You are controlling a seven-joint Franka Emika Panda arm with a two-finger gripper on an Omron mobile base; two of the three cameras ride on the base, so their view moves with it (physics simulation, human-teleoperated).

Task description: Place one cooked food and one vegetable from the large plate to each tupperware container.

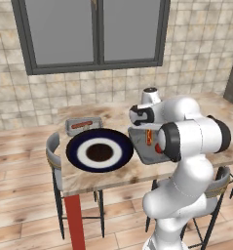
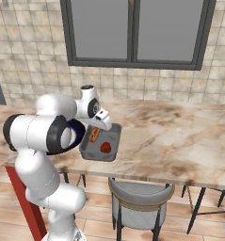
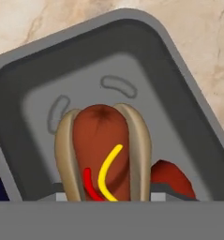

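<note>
Marbled beige stone forms the counter (image 2: 180, 136) under a dark-framed window and a tiled wall. On it, the near tupperware container (image 2: 111, 153), a shallow grey tray with rounded corners and a raised rim, is seen with a hot dog (image 3: 101, 150) in it: a glossy brown sausage in a tan bun, striped with yellow and red sauce. A rounded red vegetable (image 2: 105, 148), perhaps a tomato, lies just beside it in the same tray. The gripper (image 2: 96, 129) is held low over this tray with the hot dog between its fingers, though whether the bun is gripped or already let go cannot be told; the jaws appear partly open.

The step in hand is judged to be the setting down of the cooked food in this container. Next, a full release and a straight lift clear of the rim would be called for.

To the left, the large plate (image 1: 75, 146), round with a navy rim, white ring and dark centre, looks emptied. Beyond it, the far container (image 1: 69, 124) is seen with something reddish inside.
</note>
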